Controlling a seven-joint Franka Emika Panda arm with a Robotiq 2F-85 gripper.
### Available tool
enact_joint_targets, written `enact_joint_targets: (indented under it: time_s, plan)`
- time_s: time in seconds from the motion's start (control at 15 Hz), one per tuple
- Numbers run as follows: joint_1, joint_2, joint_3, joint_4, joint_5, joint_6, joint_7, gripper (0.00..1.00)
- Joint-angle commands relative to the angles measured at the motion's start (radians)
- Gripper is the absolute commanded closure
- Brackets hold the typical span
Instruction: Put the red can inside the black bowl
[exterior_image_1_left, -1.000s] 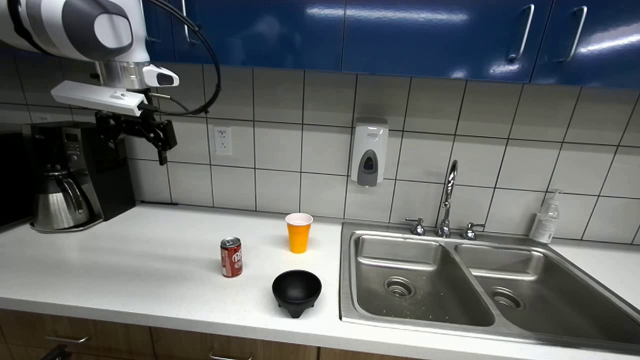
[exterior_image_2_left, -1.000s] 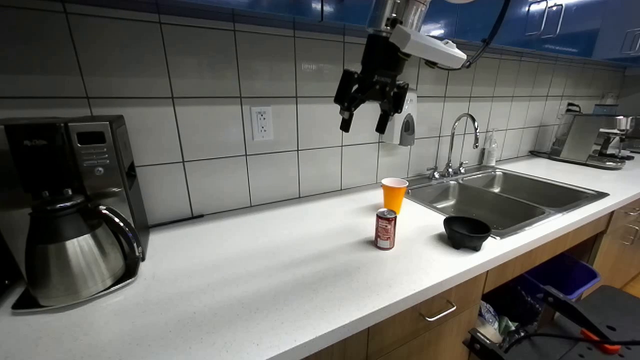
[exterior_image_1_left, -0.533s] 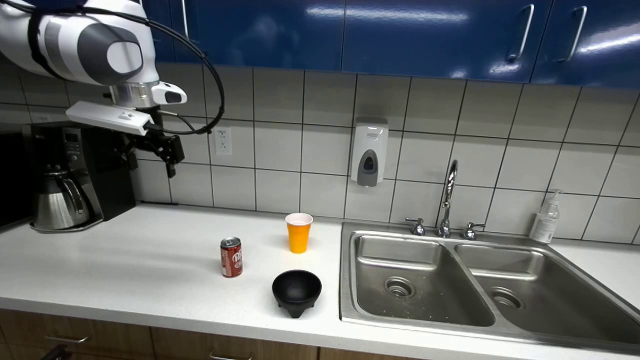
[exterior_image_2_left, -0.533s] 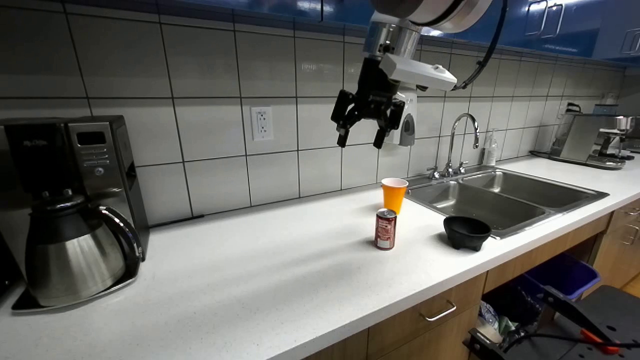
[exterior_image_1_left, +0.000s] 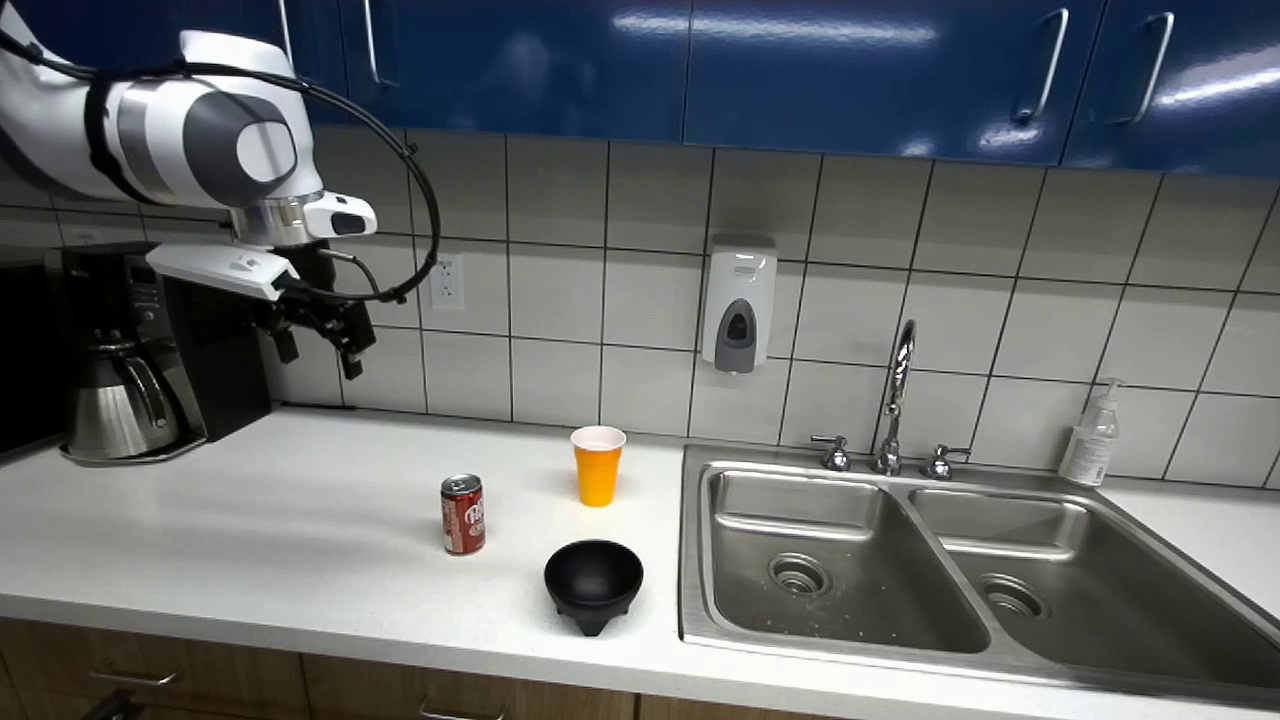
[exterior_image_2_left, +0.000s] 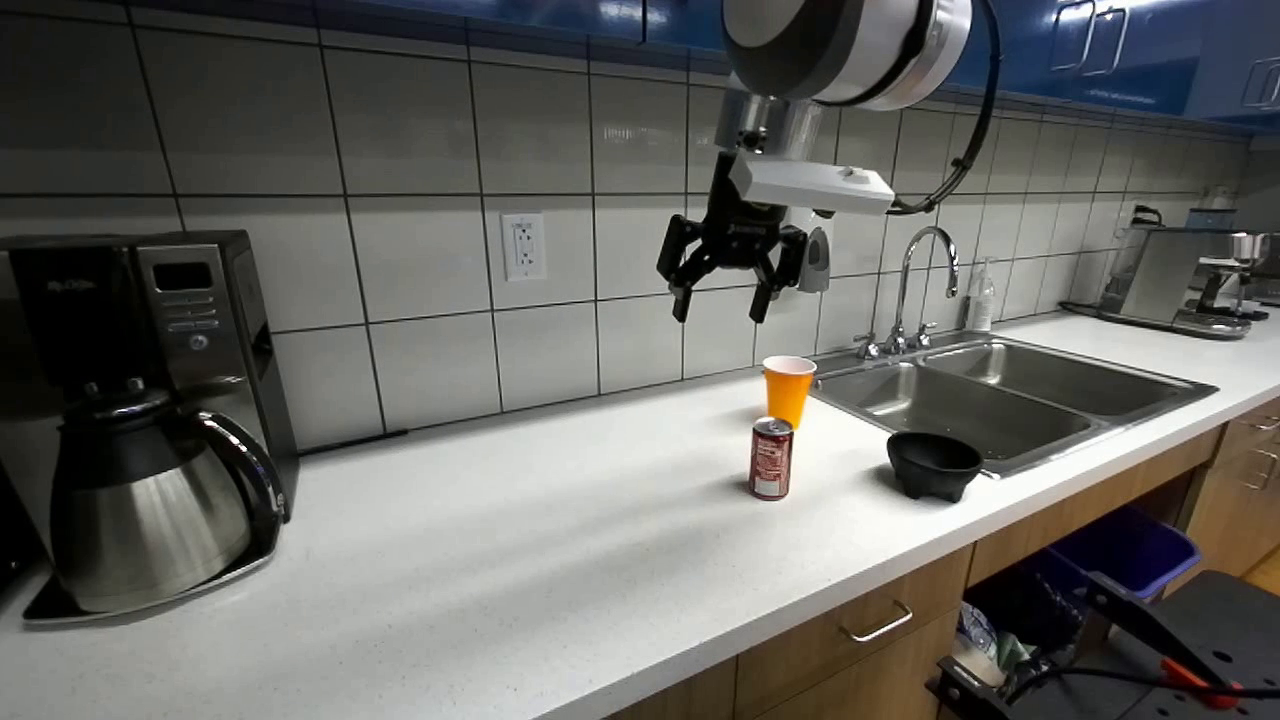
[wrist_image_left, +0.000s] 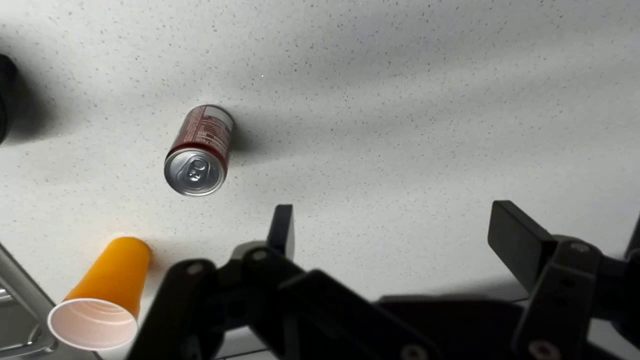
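The end effector (exterior_image_2_left: 720, 308) hung with jaws apart, height hard to judge, and the risk was an off-centre descent tipping the can (exterior_image_1_left: 463, 515), upright on the worktop (exterior_image_1_left: 300, 500) near the bowl (exterior_image_1_left: 594, 580).

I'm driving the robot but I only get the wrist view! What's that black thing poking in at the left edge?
Observer: That's the black bowl; both exterior views show the whole of it.
Operator: Oh! Is it inside the sink?
Observer: No, it stands on the counter, next to the sink.
Operator: Am I super low? Is the gripper nearly on the counter?
Observer: No, both exterior views show it hanging well above the counter, higher than the top of the red can.
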Motion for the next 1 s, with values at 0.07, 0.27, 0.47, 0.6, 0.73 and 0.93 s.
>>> enact_joint_targets:
  time_s: [0.07, 0.27, 0.47, 0.6, 0.73, 0.93]
  plan:
    - [-0.036, 0.065, 0.036, 0.028, -0.106, 0.025, 0.187, 0.00]
    - [-0.039, 0.099, 0.028, 0.040, -0.156, 0.031, 0.272, 0.00]
    - [-0.041, 0.124, 0.015, 0.050, -0.198, 0.038, 0.332, 0.00]
    - [-0.043, 0.132, 0.004, 0.055, -0.216, 0.039, 0.364, 0.00]
    - [-0.046, 0.140, -0.007, 0.061, -0.223, 0.043, 0.379, 0.00]
    - [-0.052, 0.150, -0.026, 0.067, -0.231, 0.041, 0.397, 0.00]
